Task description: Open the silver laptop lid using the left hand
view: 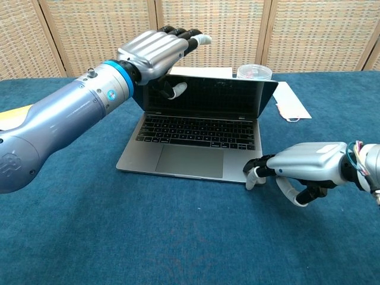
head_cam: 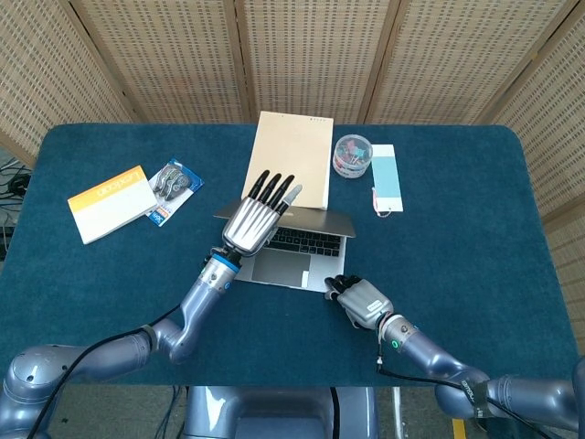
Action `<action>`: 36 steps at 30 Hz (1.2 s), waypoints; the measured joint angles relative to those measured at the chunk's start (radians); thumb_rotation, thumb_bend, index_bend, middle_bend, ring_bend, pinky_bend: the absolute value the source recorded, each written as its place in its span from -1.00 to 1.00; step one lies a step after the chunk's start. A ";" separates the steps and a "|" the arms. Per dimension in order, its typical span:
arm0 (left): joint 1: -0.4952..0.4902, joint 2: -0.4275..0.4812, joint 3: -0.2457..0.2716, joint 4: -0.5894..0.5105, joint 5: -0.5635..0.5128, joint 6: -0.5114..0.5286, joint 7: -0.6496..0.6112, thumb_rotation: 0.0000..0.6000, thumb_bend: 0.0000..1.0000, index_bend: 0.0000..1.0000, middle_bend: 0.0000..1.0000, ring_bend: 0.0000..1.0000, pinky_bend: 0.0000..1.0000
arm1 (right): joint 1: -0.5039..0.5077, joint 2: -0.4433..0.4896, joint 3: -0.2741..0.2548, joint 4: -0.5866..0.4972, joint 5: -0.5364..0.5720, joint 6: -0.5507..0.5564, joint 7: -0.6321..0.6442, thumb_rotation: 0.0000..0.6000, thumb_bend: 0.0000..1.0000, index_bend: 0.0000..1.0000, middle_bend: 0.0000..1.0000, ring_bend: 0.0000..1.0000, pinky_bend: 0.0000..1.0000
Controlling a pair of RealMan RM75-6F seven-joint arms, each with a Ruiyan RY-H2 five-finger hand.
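Observation:
The silver laptop [head_cam: 302, 256] sits mid-table with its lid [view: 219, 98] raised about halfway, the dark screen facing me. My left hand [head_cam: 249, 224] holds the lid's top left edge: its thumb [view: 176, 89] lies on the screen side and its straight fingers [view: 178, 37] reach over the back. My right hand [head_cam: 364, 300] lies on the cloth by the base's front right corner. Its fingers are curled in, and the fingertips [view: 255, 176] touch that corner in the chest view.
Behind the laptop lies a beige pad [head_cam: 289, 157]. A clear jar of clips [head_cam: 352, 154] and a blue-and-white card [head_cam: 386, 178] sit back right. A yellow booklet [head_cam: 111, 201] and a small packet [head_cam: 172, 183] lie at the left.

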 measured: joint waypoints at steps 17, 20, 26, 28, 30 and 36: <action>-0.100 0.023 -0.078 0.112 -0.066 -0.046 0.043 1.00 -0.12 -1.00 -1.00 -1.00 -1.00 | 0.023 -0.004 -0.022 0.001 0.008 0.007 0.015 1.00 1.00 -0.62 -0.81 -0.96 -0.71; -0.106 0.030 -0.093 0.126 -0.091 -0.055 0.035 1.00 -0.12 -1.00 -1.00 -1.00 -1.00 | 0.027 -0.004 -0.024 0.004 0.008 0.004 0.022 1.00 1.00 -0.62 -0.81 -0.96 -0.71; -0.109 0.062 -0.098 0.175 -0.113 -0.069 -0.001 1.00 -0.13 -1.00 -1.00 -1.00 -1.00 | 0.034 -0.005 -0.029 0.011 0.005 -0.001 0.037 1.00 1.00 -0.62 -0.81 -0.96 -0.71; -0.112 0.071 -0.095 0.192 -0.112 -0.073 -0.019 1.00 -0.12 -1.00 -1.00 -1.00 -1.00 | 0.036 -0.007 -0.029 0.014 0.006 -0.003 0.044 1.00 1.00 -0.62 -0.81 -0.96 -0.71; -0.116 0.074 -0.093 0.209 -0.117 -0.081 -0.031 1.00 -0.13 -1.00 -1.00 -1.00 -1.00 | 0.041 -0.010 -0.028 0.018 0.009 -0.005 0.049 1.00 1.00 -0.62 -0.81 -0.96 -0.70; -0.128 0.064 -0.087 0.268 -0.136 -0.110 -0.062 1.00 -0.13 -1.00 -1.00 -1.00 -1.00 | 0.052 -0.012 -0.028 0.022 0.022 -0.008 0.050 1.00 1.00 -0.62 -0.81 -0.96 -0.70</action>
